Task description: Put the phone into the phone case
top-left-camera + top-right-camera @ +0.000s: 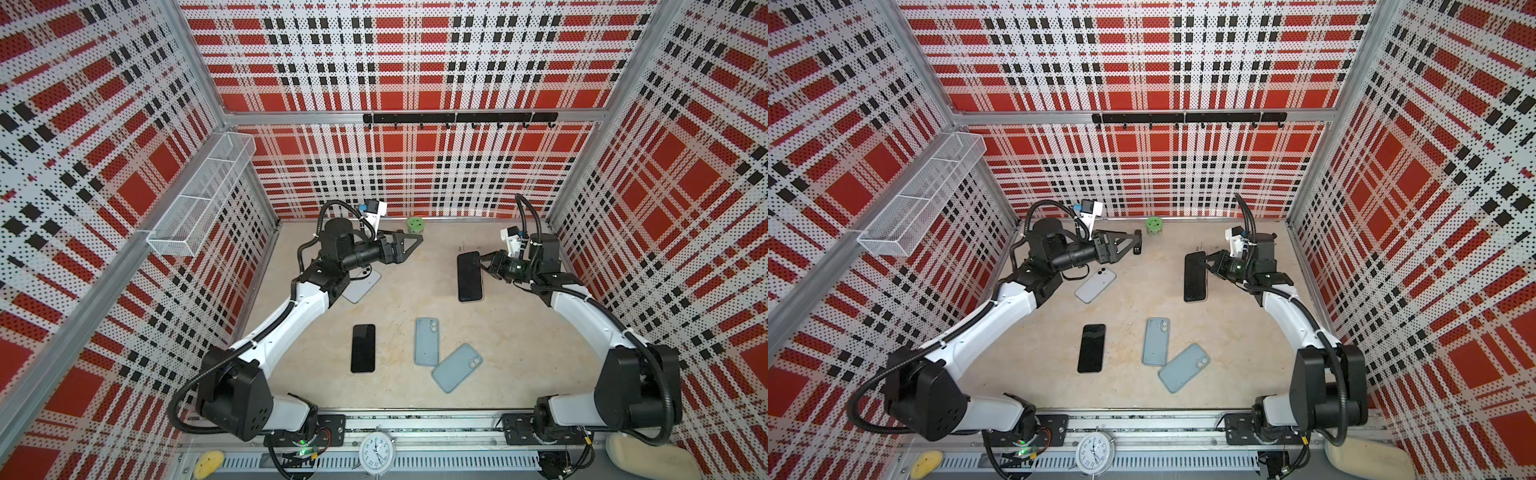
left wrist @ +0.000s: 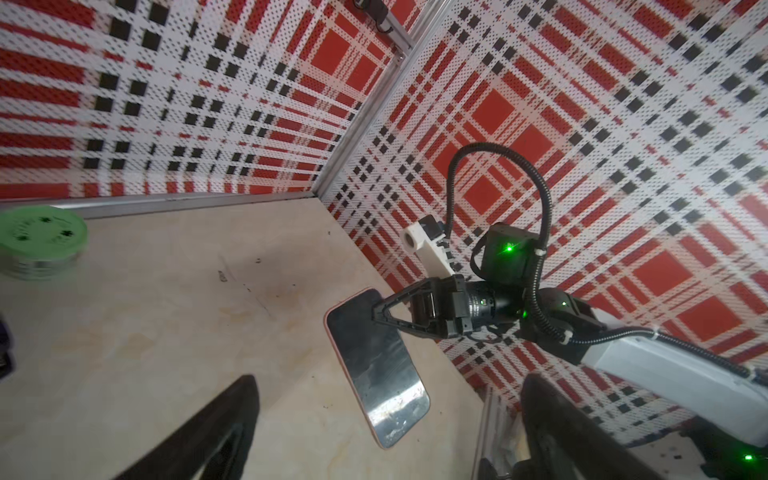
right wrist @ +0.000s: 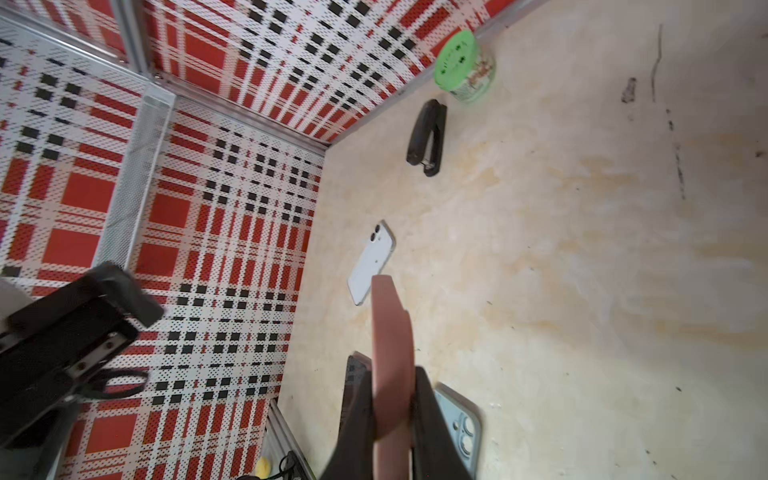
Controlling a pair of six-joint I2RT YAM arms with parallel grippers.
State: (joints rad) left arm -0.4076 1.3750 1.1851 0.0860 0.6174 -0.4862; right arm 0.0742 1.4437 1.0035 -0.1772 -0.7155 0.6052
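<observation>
Three phones and two phone cases are being shown. The pink-edged phone (image 1: 469, 278), screen up above the table a little right of the middle (image 1: 519, 332), is being gripped at one end by the closed right hand (image 1: 478, 262). The black phone (image 1: 363, 348) is lying screen up near the front, left of the straight blue case (image 1: 427, 341), which is touching the slanted blue case (image 1: 457, 368) at a corner. The white phone (image 1: 1095, 283) is lying face down beside the left arm. The left hand (image 1: 415, 241) is being held wide open, gripping nothing. One green-lidded jar (image 1: 414, 225) and one stapler (image 3: 428, 137) are resting near the back wall.
</observation>
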